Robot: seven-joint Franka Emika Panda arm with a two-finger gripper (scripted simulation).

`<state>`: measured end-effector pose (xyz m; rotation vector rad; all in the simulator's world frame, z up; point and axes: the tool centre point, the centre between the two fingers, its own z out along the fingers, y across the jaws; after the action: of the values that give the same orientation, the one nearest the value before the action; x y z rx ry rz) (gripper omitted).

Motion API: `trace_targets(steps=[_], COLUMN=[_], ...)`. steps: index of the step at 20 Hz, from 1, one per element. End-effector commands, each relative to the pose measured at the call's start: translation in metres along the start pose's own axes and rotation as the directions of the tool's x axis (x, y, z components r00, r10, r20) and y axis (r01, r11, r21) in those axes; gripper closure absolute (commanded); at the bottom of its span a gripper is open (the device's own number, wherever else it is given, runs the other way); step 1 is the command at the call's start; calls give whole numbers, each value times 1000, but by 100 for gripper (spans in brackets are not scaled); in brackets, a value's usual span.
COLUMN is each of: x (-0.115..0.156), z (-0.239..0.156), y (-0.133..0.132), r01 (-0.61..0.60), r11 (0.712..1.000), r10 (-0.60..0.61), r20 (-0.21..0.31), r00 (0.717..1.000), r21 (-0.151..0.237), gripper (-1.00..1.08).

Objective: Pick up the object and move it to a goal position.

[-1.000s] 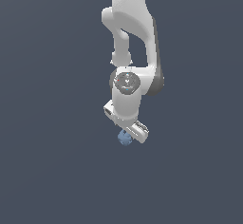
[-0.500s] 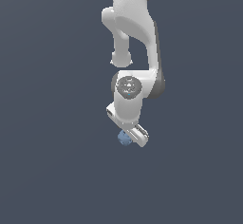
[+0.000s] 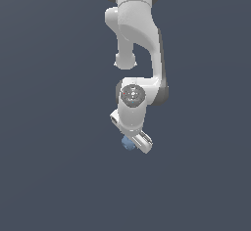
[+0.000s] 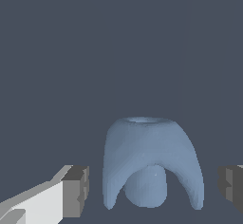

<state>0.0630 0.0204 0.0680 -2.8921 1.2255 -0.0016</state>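
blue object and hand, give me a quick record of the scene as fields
object: muted-blue lumpy blob, flat ring on one end, notch cut into its side
hand: white, angled down over the object
fingers: dark pads on either side of the object, gaps visible, not touching
hand state: open
object position: between the fingers, just at the hand's tip in the exterior view
grasped: not yet
surroundings: plain dark grey-blue background, no goal marker visible

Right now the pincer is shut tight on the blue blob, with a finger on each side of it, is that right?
Not shut. In the wrist view the pincer is open: its fingers stand on each side of the blue blob, with a gap between each and the blob.
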Motion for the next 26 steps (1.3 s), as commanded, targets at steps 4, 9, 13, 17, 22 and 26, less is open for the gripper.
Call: trace_targets(steps=[4, 9, 13, 17, 22, 26], x=[-1, 0, 0, 0, 0, -3], z=[25, 29, 29, 29, 28, 24], y=[1, 0, 0, 0, 0, 2], r01=[-2, -2, -2, -2, -2, -2], r11=[1000, 1000, 1000, 1000, 1000, 1000], r10=[2, 2, 2, 2, 2, 2], r20=[1, 1, 1, 1, 1, 1], r00=[1000, 1000, 1000, 1000, 1000, 1000], r21=[-1, -1, -1, -1, -1, -1], gripper=[-92, -92, 108, 108, 108, 108])
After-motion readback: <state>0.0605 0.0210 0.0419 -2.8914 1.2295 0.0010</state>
